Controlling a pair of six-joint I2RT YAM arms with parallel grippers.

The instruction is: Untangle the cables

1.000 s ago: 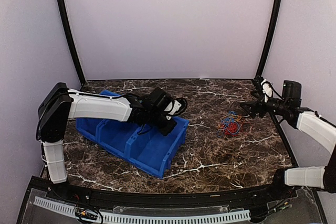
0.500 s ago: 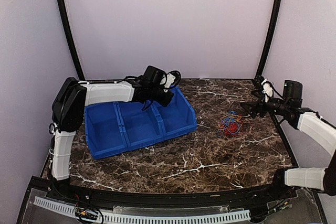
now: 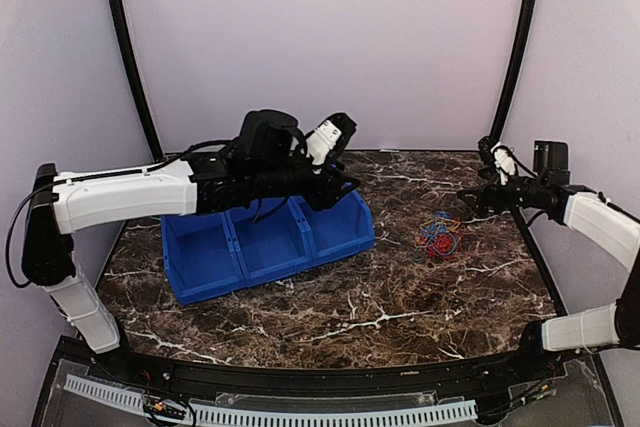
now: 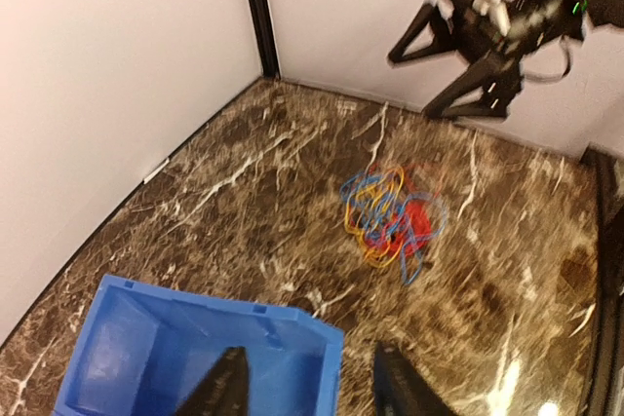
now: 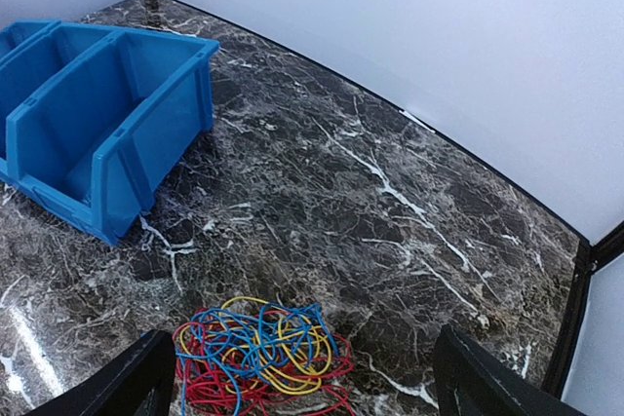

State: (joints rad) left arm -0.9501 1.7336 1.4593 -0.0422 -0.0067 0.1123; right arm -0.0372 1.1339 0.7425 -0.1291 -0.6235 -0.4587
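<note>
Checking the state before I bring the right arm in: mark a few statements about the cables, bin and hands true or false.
1. The cables lie in one tangled pile on the table. True.
2. The cables are in the blue bin. False: they lie to the right of it, apart.
3. The right hand grips a cable. False: it is open, holding nothing.
4. No cable shows in the bin's compartments. True.

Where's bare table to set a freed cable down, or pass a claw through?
Free: the table between the blue bin and the cables; also the near strip in front of both. Crowded: back left, bin under the left arm; back right, right claw beside the cables.
</note>
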